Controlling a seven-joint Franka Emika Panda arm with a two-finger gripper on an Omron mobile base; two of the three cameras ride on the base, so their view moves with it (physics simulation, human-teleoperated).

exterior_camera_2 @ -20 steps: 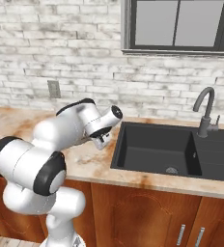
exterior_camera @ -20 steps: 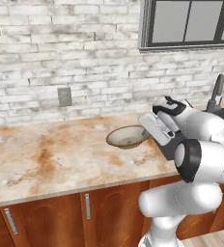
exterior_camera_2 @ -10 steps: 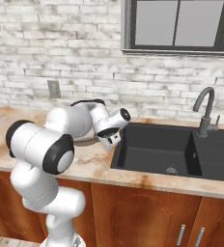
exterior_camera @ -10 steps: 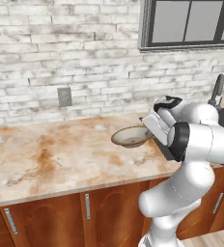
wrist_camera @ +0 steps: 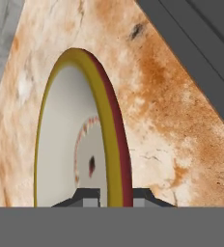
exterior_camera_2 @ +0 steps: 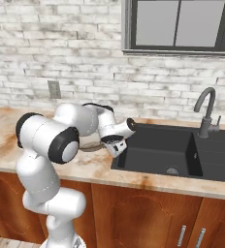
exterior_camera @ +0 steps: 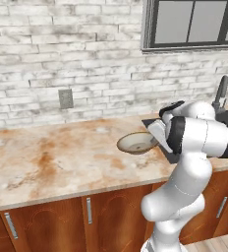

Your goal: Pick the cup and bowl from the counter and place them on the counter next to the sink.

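Observation:
The bowl (exterior_camera: 137, 142), wide, shallow and tan with a cream speckled inside, sits low over the counter (exterior_camera: 47, 162) just left of the sink (exterior_camera_2: 158, 152). My gripper (exterior_camera: 157, 135) is shut on its right rim. In the hand view the bowl (wrist_camera: 65, 144) is seen edge-on, its yellow and red rim running down between my fingertips (wrist_camera: 87, 198). In the right base view my gripper (exterior_camera_2: 115, 144) hangs at the sink's left edge, and the arm hides most of the bowl (exterior_camera_2: 90, 144). The cup is out of view.
A tall dark faucet (exterior_camera_2: 206, 109) stands behind the sink at the right. A wall outlet (exterior_camera: 65, 98) sits on the white brick wall behind the counter. Reddish wood cabinets (exterior_camera: 62, 221) run below the slab.
The gripper has carried the bowl a little to the right, toward the sink's left edge, and slightly lower. The grip has stayed the same.

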